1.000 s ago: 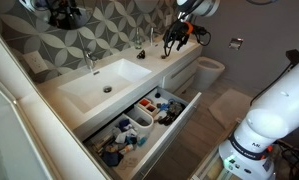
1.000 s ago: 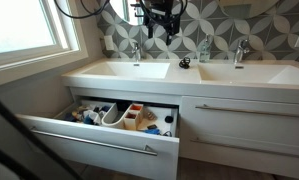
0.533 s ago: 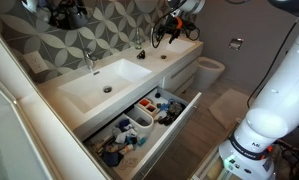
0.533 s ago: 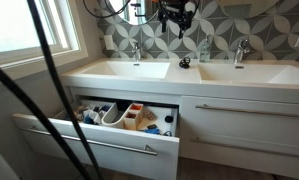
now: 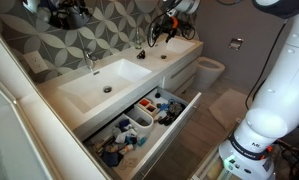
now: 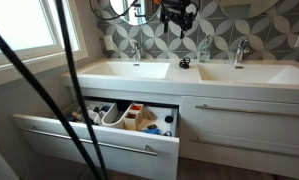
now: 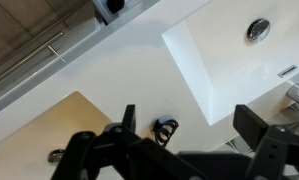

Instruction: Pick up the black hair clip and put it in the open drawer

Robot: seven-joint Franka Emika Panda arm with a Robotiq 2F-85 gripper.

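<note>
The black hair clip (image 6: 185, 63) lies on the white counter between the two basins. In the wrist view the clip (image 7: 166, 129) lies just inside the left finger. My gripper (image 6: 176, 20) hangs in the air above the clip, open and empty, and it also shows in an exterior view (image 5: 167, 30). In the wrist view the gripper (image 7: 189, 125) has its jaws wide apart over the counter. The open drawer (image 6: 99, 140) stands pulled out below the left basin, with white bins and blue and dark toiletries; it also shows in an exterior view (image 5: 177, 128).
Two basins (image 6: 124, 72) with faucets (image 6: 135, 50) flank the clip. A soap bottle (image 6: 204, 50) stands behind it. The right drawer front (image 6: 244, 108) is closed. A toilet (image 5: 209, 70) stands beyond the vanity. Dark cables (image 6: 69, 90) cross the foreground.
My gripper has shifted sideways to above the clip and stayed open. The clip and the drawer have not moved.
</note>
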